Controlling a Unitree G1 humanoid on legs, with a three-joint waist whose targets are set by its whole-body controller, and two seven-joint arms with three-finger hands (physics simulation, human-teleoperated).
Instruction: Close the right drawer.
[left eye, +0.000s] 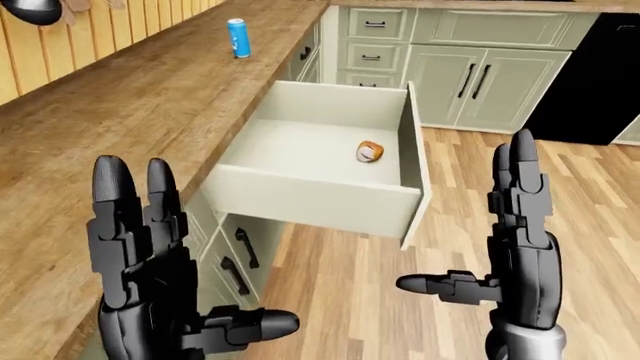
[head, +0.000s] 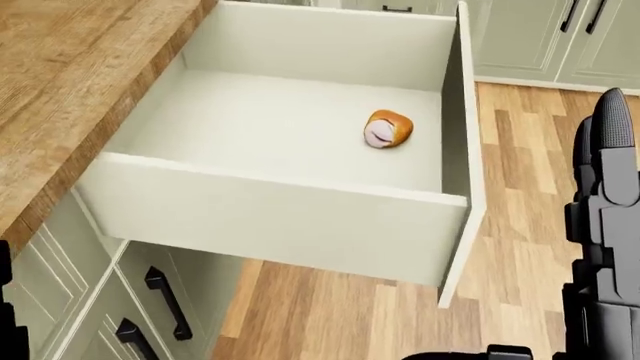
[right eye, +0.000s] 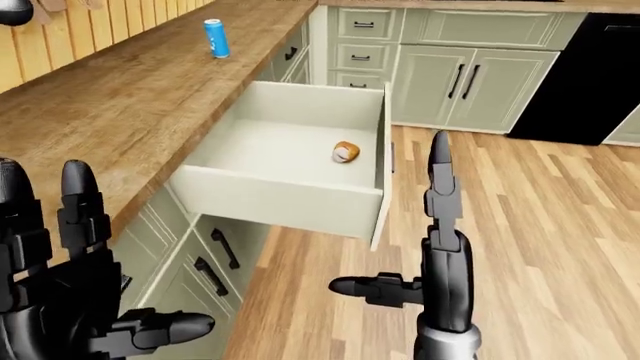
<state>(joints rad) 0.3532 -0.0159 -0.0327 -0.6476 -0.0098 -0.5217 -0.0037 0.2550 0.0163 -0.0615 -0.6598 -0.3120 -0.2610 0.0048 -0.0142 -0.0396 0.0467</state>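
One long wooden bench (left eye: 150, 97) runs up the left side of the left-eye view, with pale green cabinets under it and more along the far wall, and plank flooring (left eye: 590, 195) spreads out to the right. A single black appliance front (left eye: 590, 75) stands at the far right.

One drawer (left eye: 320, 196) juts out from under the bench, pulled fully open over the floor; its front panel (head: 462, 165) faces right in the head view. Below it sit two closed cabinet doors with dark handles (left eye: 240, 247). The floor right of the open drawer's front panel is bare, with room between the panel and the right hand.

Two black hands are raised. The left hand (left eye: 150, 262) shows low on the left, over the bench edge, fingers spread upward, thumb out, holding nothing. The right hand (left eye: 515, 247) stands upright over the floor, well apart from the drawer front, fingers straight up and thumb out sideways, empty.

Inside the drawer lies one small round orange-and-white thing (head: 387, 128), near the front panel. One blue can (left eye: 238, 37) stands upright far up the bench.
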